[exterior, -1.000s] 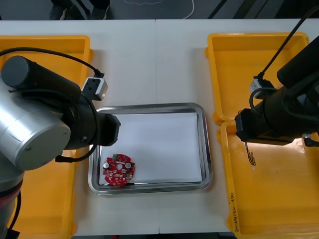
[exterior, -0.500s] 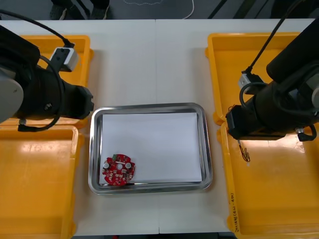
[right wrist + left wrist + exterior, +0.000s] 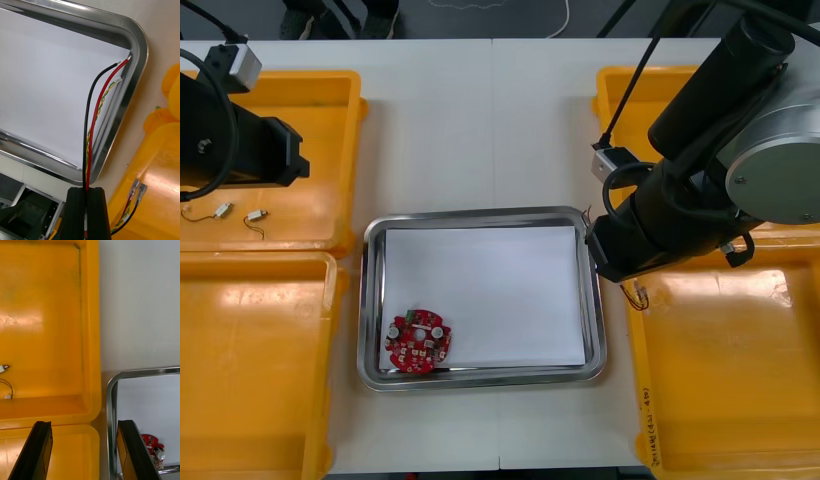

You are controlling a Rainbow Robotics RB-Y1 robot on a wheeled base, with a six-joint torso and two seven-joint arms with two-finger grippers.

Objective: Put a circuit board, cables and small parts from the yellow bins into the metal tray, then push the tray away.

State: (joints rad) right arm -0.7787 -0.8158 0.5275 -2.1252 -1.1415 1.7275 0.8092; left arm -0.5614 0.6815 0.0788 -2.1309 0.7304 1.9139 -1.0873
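While the round red circuit board (image 3: pixel 419 342) lay in the near left corner of the white-lined metal tray (image 3: pixel 480 213), the right gripper (image 3: pixel 87 190) had swung from the near right yellow bin (image 3: pixel 720 400) to the tray's right rim. Its fingers were clamped on the black, red and yellow twisted cables (image 3: pixel 98 112), so release looked next. Farther off, the left gripper (image 3: pixel 84 423) had withdrawn over the far left yellow bin (image 3: pixel 330 120), fingers apart and empty.

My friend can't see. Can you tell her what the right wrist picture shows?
The right gripper, shut on black, red and yellow cables, holds their loose ends above a corner of the metal tray, white inside. A yellow bin sits beside the tray.
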